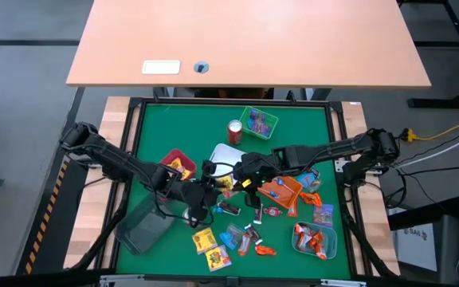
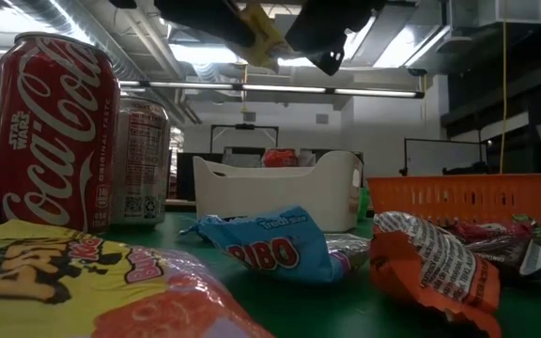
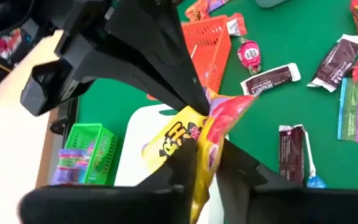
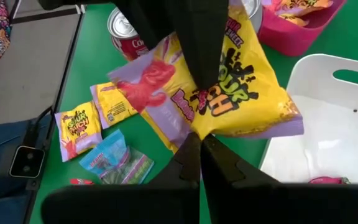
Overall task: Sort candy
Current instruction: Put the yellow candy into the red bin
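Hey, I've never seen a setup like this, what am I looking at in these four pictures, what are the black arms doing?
This is a robot with two dark arms at a green table, sorting candy. One picture looks straight down, one sits level with the tabletop, and two come from cameras on the wrists. On the table lie scattered candy, coloured trays, a white tray and soda cans. In the middle, the left hand and the right hand meet above the table at one yellow candy bag. The right hand is shut on it; the left hand's fingers are at the same bag, and it is unclear whether they grip it. This looks like a hand-over.
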Robot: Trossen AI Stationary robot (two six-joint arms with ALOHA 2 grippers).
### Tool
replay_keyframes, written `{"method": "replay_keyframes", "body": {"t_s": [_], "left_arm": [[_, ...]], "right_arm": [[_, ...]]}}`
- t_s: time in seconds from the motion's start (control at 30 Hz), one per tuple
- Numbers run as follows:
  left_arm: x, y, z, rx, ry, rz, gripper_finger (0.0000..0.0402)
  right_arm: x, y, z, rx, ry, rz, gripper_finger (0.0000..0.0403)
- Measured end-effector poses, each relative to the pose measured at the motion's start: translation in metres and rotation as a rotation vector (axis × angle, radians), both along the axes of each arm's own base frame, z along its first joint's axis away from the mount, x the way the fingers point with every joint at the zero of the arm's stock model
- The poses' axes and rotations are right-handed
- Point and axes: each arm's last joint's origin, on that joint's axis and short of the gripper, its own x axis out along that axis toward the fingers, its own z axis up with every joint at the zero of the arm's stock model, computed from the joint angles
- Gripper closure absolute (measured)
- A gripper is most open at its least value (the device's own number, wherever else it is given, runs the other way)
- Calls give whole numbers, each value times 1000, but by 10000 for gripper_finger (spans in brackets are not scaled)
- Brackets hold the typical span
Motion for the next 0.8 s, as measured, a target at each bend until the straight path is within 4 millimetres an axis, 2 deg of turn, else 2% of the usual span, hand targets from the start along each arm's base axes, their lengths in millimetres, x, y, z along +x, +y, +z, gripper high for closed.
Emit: {"method": "replay_keyframes", "body": {"t_s": [0.1,0.23,0.43,0.6,0.8], "left_arm": [[0,1,0,-31,-3,23,392],[-1,1,-1,-75,-9,57,394],[-5,3,6,-204,-51,129,399],[-22,9,21,-316,-50,192,399],[-60,24,35,-476,4,395,400]], "right_arm": [[0,0,0,0,-3,-1,400],[1,0,1,2,-16,-1,395],[1,0,1,-3,-15,4,329],[-4,-5,-1,-48,28,32,278],[-16,-17,-3,-104,131,42,268]]}}
